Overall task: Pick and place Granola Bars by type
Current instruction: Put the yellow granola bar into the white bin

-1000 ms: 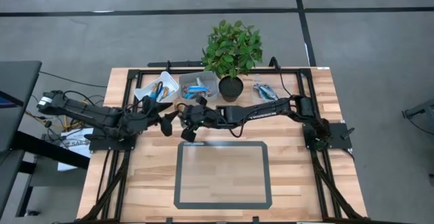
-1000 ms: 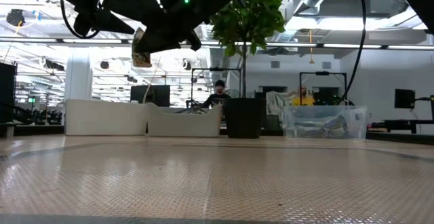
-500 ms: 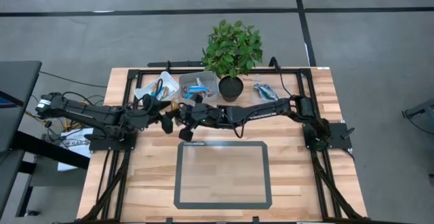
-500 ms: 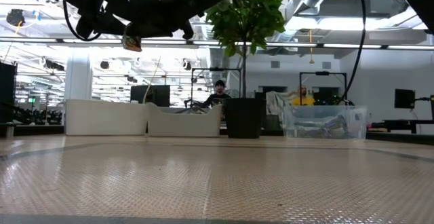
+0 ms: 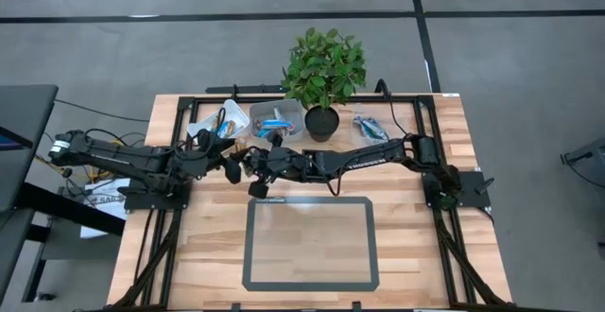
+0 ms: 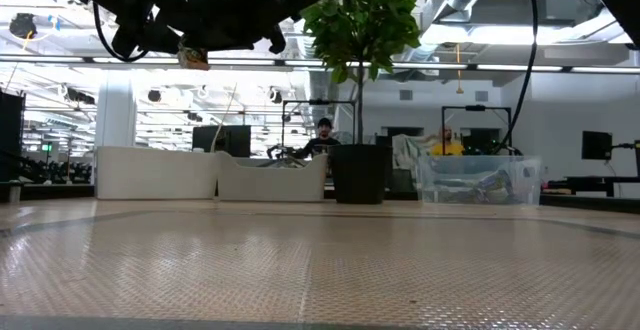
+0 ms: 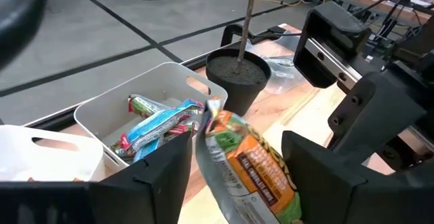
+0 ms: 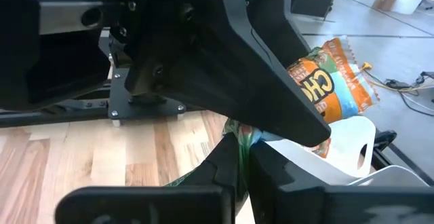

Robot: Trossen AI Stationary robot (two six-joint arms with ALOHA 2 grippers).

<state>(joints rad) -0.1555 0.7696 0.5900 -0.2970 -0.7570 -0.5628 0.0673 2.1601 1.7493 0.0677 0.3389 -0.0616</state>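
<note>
Orange foil-wrapped granola bar (image 7: 252,171) pinched in right end effector. Left end effector (image 7: 234,176) still open around it, above wooden worktop (image 5: 406,227). Right end effector (image 8: 239,157) closed on same bar's end.

Overhead looks straight down; low camera level at tabletop; both wrist cameras close on same orange bar (image 7: 254,166).

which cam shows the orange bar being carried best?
Left wrist view: the orange granola bar fills the frame between the left gripper fingers. Right wrist view shows its far end behind the left arm. Low view shows a small scrap; high view hides most of it.
</note>
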